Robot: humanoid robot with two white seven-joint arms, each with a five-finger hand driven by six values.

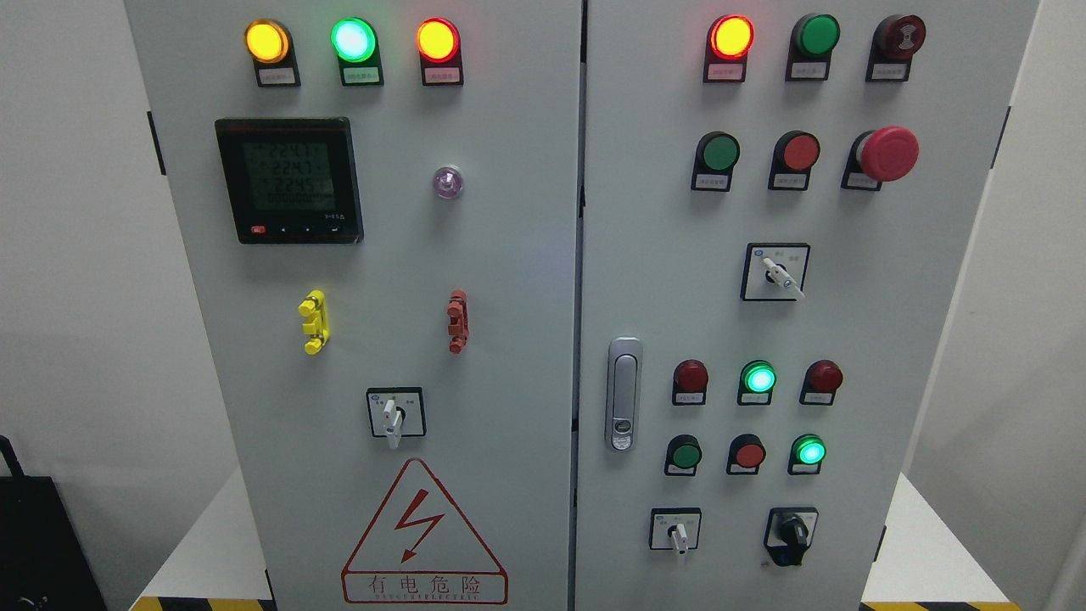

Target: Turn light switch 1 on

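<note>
A grey electrical cabinet (509, 339) with two doors fills the head view. Its right door carries rows of round buttons and lamps: a green button (720, 153), a red button (799, 152) and a red mushroom stop button (887, 154) in the upper rows. Lower down, a green lamp (758, 378) and another green lamp (810, 451) glow. White rotary selector switches sit at the right door's middle (779, 275), its bottom (678, 535) and on the left door (393, 419). I cannot tell which control is switch 1. Neither of my hands shows.
The left door holds three lit lamps along the top, a digital meter (289, 180), a yellow clip (314, 322), a red clip (458, 321) and a shock-warning triangle (422, 530). A silver door handle (624, 395) is on the right door. A black rotary knob (793, 533) sits bottom right.
</note>
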